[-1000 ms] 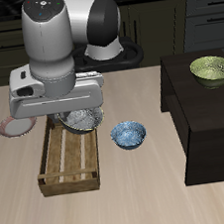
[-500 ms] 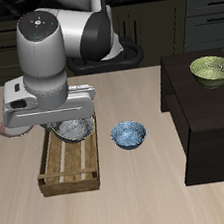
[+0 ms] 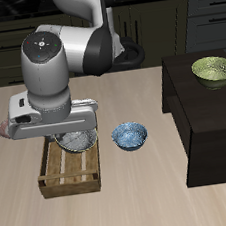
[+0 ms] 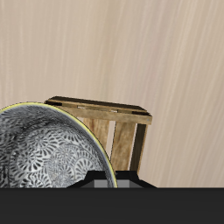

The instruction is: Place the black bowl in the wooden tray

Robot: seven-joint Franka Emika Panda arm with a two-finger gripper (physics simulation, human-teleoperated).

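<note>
Now we are carrying the black bowl [image 3: 76,140], gripped in our end effector [image 3: 71,129], low over the wooden tray [image 3: 72,169], so the pickup is done and only lowering and releasing it remain.

Counter [image 3: 146,196]: light wood-grain surface, seen in both views. Resting directly on it: the wooden tray [image 3: 61,179], a slatted rectangular crate set lengthwise toward the front edge, its corner also visible in the wrist view [image 4: 122,131]; a blue-and-white patterned bowl [image 3: 129,136] just beside the tray; a round plate [image 3: 10,129] with a reddish rim, partly hidden behind the arm at the tray's far side; a dark low cabinet [image 3: 212,122] at the counter's end. On the cabinet's top stands a yellow-green bowl [image 3: 214,69].
</note>
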